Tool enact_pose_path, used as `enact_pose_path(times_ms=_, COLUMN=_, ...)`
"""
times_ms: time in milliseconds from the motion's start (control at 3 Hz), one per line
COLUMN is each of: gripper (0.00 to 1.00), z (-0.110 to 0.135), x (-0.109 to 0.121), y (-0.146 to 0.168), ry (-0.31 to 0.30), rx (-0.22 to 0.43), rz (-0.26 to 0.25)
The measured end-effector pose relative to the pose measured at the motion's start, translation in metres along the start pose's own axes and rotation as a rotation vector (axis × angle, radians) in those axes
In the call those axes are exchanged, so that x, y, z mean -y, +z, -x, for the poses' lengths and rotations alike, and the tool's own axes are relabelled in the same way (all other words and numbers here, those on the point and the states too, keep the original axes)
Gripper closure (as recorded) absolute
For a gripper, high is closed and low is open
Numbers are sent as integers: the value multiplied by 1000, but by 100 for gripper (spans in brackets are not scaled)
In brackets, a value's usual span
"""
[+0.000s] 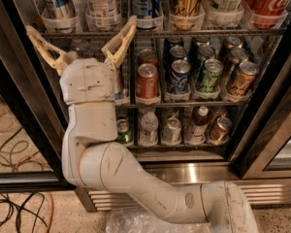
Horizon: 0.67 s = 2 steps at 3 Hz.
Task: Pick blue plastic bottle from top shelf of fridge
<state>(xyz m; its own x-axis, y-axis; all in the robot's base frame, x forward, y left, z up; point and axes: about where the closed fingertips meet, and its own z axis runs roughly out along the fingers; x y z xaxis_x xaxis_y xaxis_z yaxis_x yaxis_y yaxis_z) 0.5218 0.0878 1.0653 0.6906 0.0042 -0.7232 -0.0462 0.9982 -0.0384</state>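
camera view: your tool (80,25) sits in the upper left of the frame. its 2 tan fingers are spread wide in a v and hold nothing. the left fingertip points toward the black door frame at the left edge. the right fingertip comes up to the front wire of the top shelf (208,32).

the blue plastic bottle (103,1) stands in the 2nd clear cup holder from the left on that shelf. it is at the top edge of the frame, above the gap between the fingers, and its upper part is cut off.

the white arm (102,164) rises from the bottom right in front of the fridge (194,171). cans (148,79) and bottles fill the 2 lower racks to the right of the wrist. cables (9,212) lie on the floor at lower left.
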Motion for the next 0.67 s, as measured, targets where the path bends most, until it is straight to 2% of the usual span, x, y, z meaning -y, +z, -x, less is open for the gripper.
enact_pose_path(times_ms=667, gripper=0, z=-3, x=11, y=11, ry=7, rx=-3, rz=-47)
